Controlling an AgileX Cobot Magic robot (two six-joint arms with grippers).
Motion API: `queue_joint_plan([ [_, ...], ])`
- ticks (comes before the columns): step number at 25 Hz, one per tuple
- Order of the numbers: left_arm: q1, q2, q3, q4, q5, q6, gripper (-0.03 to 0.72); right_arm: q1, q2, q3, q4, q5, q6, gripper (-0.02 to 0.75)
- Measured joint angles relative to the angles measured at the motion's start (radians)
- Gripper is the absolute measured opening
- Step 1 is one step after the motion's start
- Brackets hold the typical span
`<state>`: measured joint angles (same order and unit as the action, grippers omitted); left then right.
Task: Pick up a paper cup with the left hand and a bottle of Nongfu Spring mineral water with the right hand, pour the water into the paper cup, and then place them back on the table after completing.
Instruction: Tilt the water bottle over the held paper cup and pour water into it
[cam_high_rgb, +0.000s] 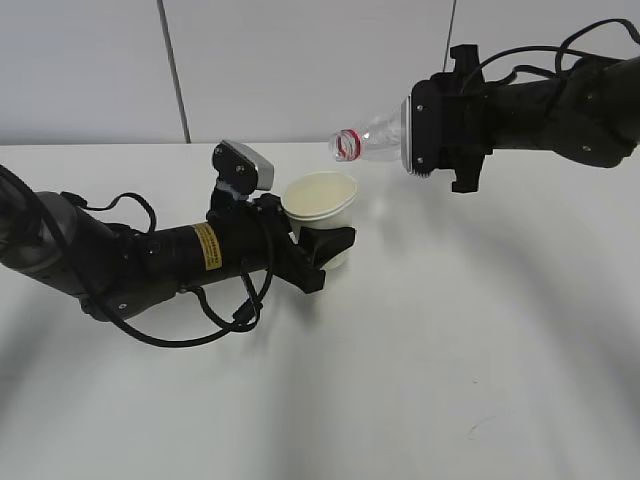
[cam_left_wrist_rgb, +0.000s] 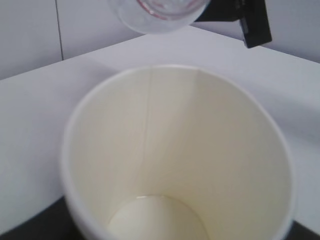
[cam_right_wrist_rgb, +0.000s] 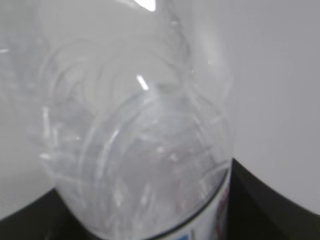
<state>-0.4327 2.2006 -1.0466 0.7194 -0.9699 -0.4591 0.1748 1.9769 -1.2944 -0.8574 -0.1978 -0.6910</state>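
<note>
The cream paper cup (cam_high_rgb: 320, 194) is held upright just above the white table (cam_high_rgb: 450, 340), with my left gripper (cam_high_rgb: 322, 240) shut around its lower wall. In the left wrist view the paper cup (cam_left_wrist_rgb: 175, 150) fills the frame and my left gripper (cam_left_wrist_rgb: 165, 232) shows only as dark corners below. My right gripper (cam_high_rgb: 425, 135) is shut on the clear bottle (cam_high_rgb: 380, 130), which lies nearly level. Its red-ringed neck (cam_high_rgb: 347, 145) points left, above and just behind the cup's rim. The bottle (cam_right_wrist_rgb: 145, 150) fills the right wrist view between the dark fingers (cam_right_wrist_rgb: 272, 205) of my right gripper (cam_right_wrist_rgb: 150, 225). No stream of water shows.
A pale wall (cam_high_rgb: 300, 60) with a vertical seam stands behind the table's far edge. The left arm (cam_high_rgb: 150, 260) lies low across the left of the table with loose black cables (cam_high_rgb: 200, 330). The right arm (cam_high_rgb: 550, 105) hangs above the right side.
</note>
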Motion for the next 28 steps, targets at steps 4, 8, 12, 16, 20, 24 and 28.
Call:
queue_joint_plan([
  [4, 0.000, 0.000, 0.000, 0.000, 0.000, 0.000, 0.403, 0.000, 0.000, 0.000, 0.000, 0.000, -0.017, 0.446],
  [8, 0.000, 0.000, 0.000, 0.000, 0.000, -0.001, 0.403, 0.000, 0.000, 0.000, 0.000, 0.000, -0.030, 0.446],
  [12, 0.000, 0.000, 0.000, -0.001, 0.000, -0.001, 0.403, 0.000, 0.000, 0.000, -0.002, 0.000, -0.038, 0.446],
  [16, 0.000, 0.000, 0.000, -0.001, 0.000, -0.001, 0.403, 0.000, 0.000, 0.000, -0.002, 0.000, -0.046, 0.446],
  [20, 0.000, 0.000, 0.000, 0.000, 0.000, -0.001, 0.403, 0.000, 0.000, 0.000, -0.002, 0.002, -0.059, 0.446],
  [24, 0.000, 0.000, 0.000, 0.000, 0.000, -0.001, 0.403, 0.000, 0.000, 0.000, -0.002, 0.002, -0.064, 0.446],
  [28, 0.000, 0.000, 0.000, 0.001, 0.002, -0.001, 0.403, 0.000, 0.000, 0.000, -0.002, 0.002, -0.071, 0.446],
])
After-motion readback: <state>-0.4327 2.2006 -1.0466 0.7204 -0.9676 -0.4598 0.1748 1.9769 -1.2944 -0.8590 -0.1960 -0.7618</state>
